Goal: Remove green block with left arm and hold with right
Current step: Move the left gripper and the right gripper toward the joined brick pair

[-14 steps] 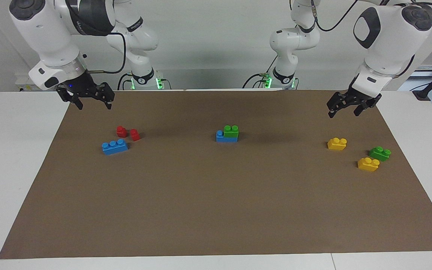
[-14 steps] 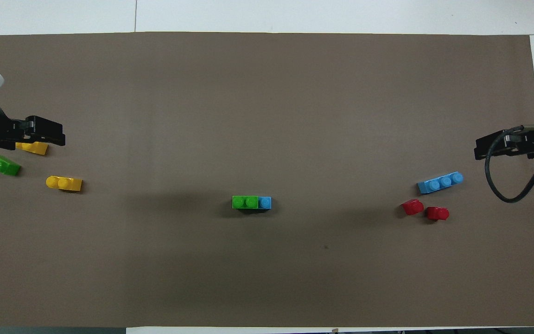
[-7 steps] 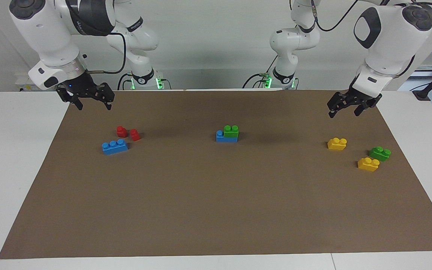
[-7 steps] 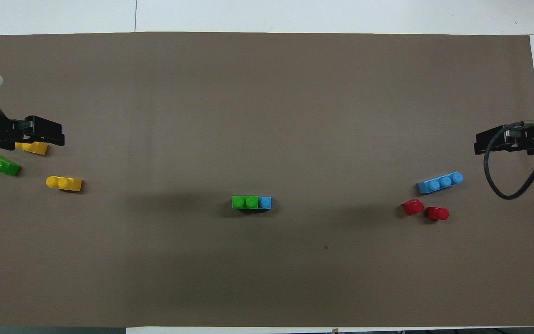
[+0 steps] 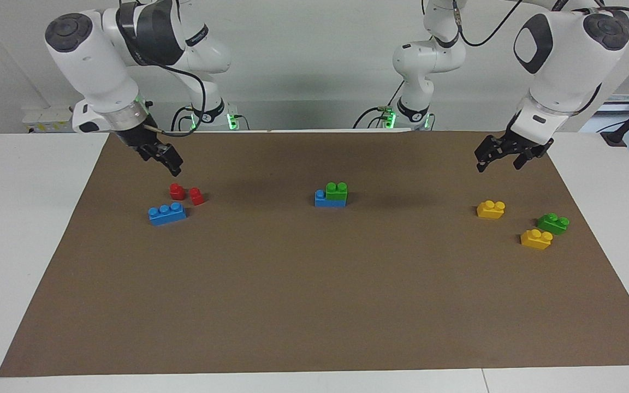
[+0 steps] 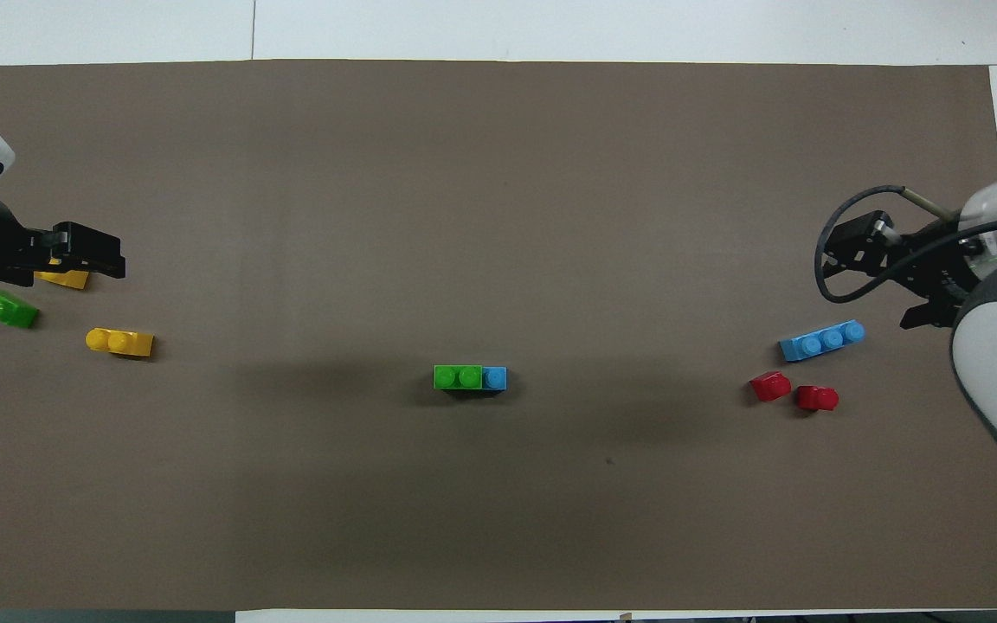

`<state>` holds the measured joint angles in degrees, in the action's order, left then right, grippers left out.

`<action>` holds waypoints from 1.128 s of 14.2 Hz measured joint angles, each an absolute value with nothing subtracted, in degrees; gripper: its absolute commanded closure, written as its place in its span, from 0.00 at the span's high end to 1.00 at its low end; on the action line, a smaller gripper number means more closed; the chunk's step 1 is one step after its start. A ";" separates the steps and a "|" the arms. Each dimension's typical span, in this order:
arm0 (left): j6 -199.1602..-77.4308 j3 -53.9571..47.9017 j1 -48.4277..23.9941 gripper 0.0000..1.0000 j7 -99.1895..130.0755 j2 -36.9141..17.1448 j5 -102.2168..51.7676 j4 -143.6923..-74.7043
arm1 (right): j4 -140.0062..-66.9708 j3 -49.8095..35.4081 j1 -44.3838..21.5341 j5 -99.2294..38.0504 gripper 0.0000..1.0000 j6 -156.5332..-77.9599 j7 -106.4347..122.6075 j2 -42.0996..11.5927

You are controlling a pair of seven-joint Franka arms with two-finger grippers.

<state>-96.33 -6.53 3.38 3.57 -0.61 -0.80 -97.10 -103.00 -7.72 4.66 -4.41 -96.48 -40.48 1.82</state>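
The green block [image 5: 337,190] is sitting stacked on a blue brick [image 5: 329,201] near the middle of the brown mat [image 5: 314,305]. It is covering most of the brick, so only one blue stud is showing at the end toward the right arm. Nothing is touching it.

The left gripper [image 5: 498,158] is hanging above the mat at the left arm's end, with its fingers spread apart and holding nothing. In the overhead view it is partly covering one yellow brick [image 6: 61,278]. A second yellow brick [image 5: 536,239] and a second green brick [image 5: 553,223] are lying a little apart from each other nearby; they are not touching.

The right gripper [image 5: 171,161] is hanging above the mat, over the area of two red bricks [image 5: 187,194] and a loose blue brick [image 5: 167,213]. Its fingers are spread apart. In the overhead view a cable and the arm's body are cutting off much of it.
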 measured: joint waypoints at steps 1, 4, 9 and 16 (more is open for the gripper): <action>-96.24 -6.55 3.38 1.00 4.54 -0.60 -0.86 -97.34 | -104.08 -7.82 3.96 -6.11 1.00 -96.58 -44.13 1.93; -95.65 -6.97 3.23 1.00 10.86 -0.42 -1.09 -98.13 | -108.49 -7.87 2.24 -11.68 1.00 -97.11 -53.88 3.70; -94.65 -7.49 -1.63 1.00 31.00 0.28 -1.30 -99.21 | -111.42 -7.89 -1.96 -17.28 0.99 -104.70 -76.89 4.21; -94.65 -7.73 -9.97 1.00 61.46 1.49 -3.71 -100.96 | -114.78 -7.90 -6.86 -21.75 0.97 -114.82 -87.79 0.28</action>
<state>-94.65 -7.73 -9.97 61.46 1.49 -3.71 -100.96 -114.78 -7.90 -6.86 -21.75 -114.82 -87.79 0.28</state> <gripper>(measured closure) 0.000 0.000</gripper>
